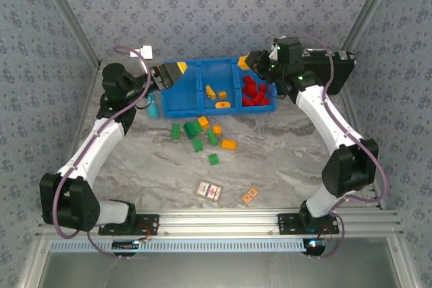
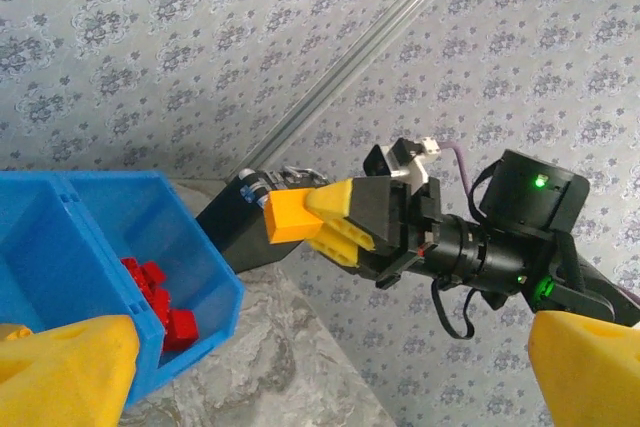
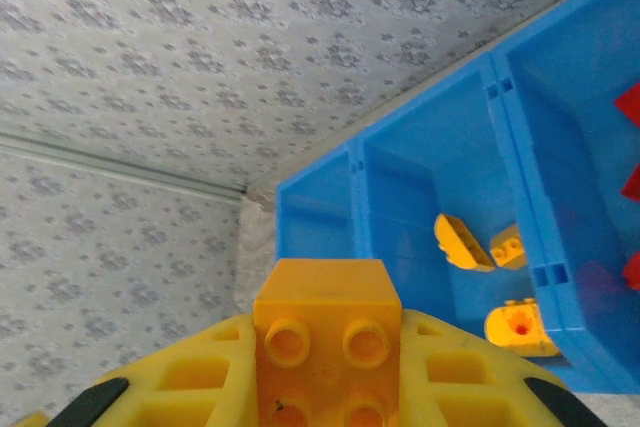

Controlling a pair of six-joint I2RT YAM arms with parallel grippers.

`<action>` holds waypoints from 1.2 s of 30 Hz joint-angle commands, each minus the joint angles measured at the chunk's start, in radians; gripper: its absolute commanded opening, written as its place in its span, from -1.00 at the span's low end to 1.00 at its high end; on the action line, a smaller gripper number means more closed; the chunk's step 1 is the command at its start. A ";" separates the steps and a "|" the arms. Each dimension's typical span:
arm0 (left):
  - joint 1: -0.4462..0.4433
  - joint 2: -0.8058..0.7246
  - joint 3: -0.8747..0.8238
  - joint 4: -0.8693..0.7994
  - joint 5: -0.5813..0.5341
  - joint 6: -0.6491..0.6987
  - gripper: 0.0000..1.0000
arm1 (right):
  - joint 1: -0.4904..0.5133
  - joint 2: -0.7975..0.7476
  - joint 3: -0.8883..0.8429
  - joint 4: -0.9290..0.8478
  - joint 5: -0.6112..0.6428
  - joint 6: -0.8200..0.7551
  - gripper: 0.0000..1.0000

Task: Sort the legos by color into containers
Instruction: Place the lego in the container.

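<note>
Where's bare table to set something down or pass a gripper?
Free: grey marbled tabletop between the loose green and orange-yellow plastic bricks and the right arm; likewise toward the left arm. The long blue plastic tray's left compartment looks empty. Crowded: directly before the tray, plus two printed cards nearer.

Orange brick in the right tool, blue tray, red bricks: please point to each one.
orange brick point(image 3: 325, 297): right wrist view, its plain upper face.
blue tray point(image 1: 185, 96): top external view, bare floor of left compartment.
red bricks point(image 1: 251, 92): top external view, middle of the pile.
</note>
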 commanded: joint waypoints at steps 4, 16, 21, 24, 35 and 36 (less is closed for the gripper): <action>0.012 -0.035 0.097 -0.225 -0.018 0.168 1.00 | 0.160 0.272 0.414 -0.418 0.224 -0.551 -0.69; 0.032 -0.121 0.291 -0.830 -0.250 0.545 1.00 | 0.239 0.680 0.801 -0.650 0.318 -0.704 -0.69; 0.032 -0.148 0.300 -0.962 -0.421 0.659 1.00 | 0.263 0.738 0.794 -0.597 0.366 -0.748 -0.59; 0.031 -0.167 0.297 -0.989 -0.485 0.692 1.00 | 0.262 0.766 0.832 -0.618 0.375 -0.751 -0.42; 0.031 -0.209 0.295 -1.005 -0.491 0.727 1.00 | 0.276 0.588 0.694 -0.604 0.382 -0.810 0.15; 0.032 -0.215 0.290 -1.003 -0.491 0.728 1.00 | 0.280 0.546 0.652 -0.600 0.375 -0.828 0.17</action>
